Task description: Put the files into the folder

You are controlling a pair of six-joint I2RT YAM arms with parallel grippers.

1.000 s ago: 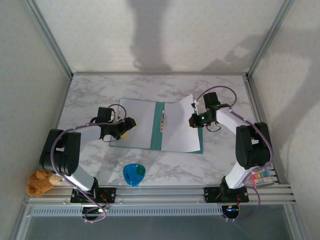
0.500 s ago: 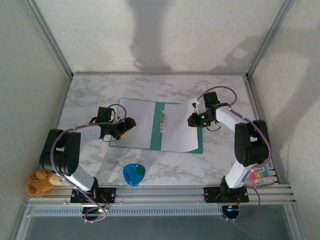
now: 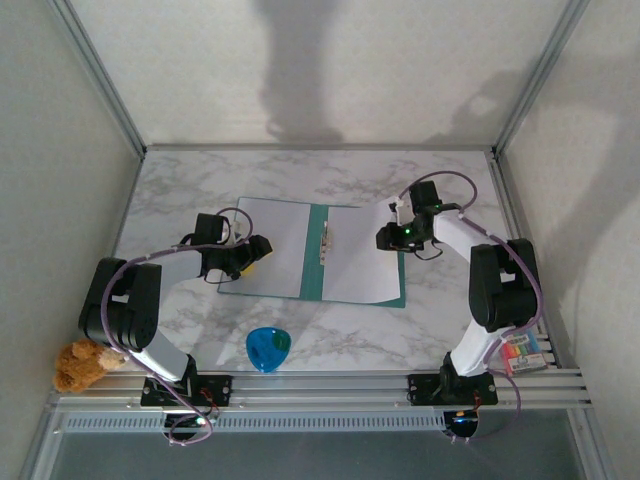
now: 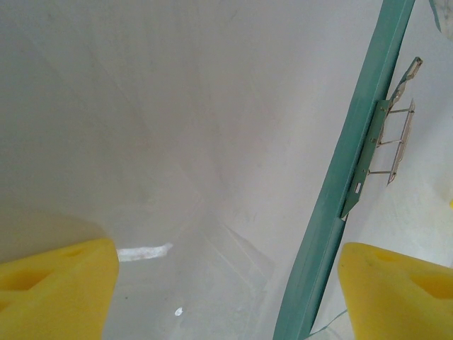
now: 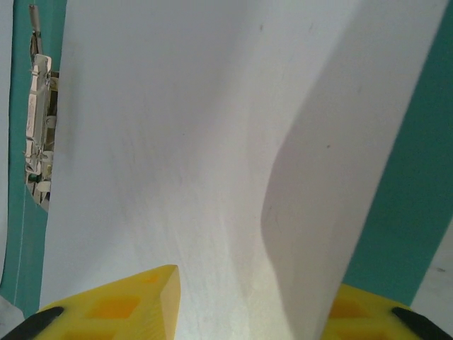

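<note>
Open folder (image 3: 262, 268) lying flat on a marble table, its teal spine (image 3: 318, 262) running from far to near. One metal clip (image 3: 325, 240) sits on the spine.

Right of the spine, one white sheet (image 3: 356, 258) lies on the teal flap, its long side parallel to the spine. I cannot tell if more sheets lie under it. Its edge away from the spine bows up off the flap.

My right gripper (image 3: 388, 238) is at that raised edge, right of the spine. Its yellow pads stand apart with the sheet running between them, not pinched. The sheet stretches from these fingers toward the spine, so the coming move looks like a push or lay-down toward the spine, and my right arm is the nearer one.

My left gripper (image 3: 262, 250) is left of the spine, over the pale bare flap. Its pads are spread wide and hold nothing.

Near of the spine: one blue cup (image 3: 268, 347). Far left of the spine: one plush toy (image 3: 78, 365)
</note>
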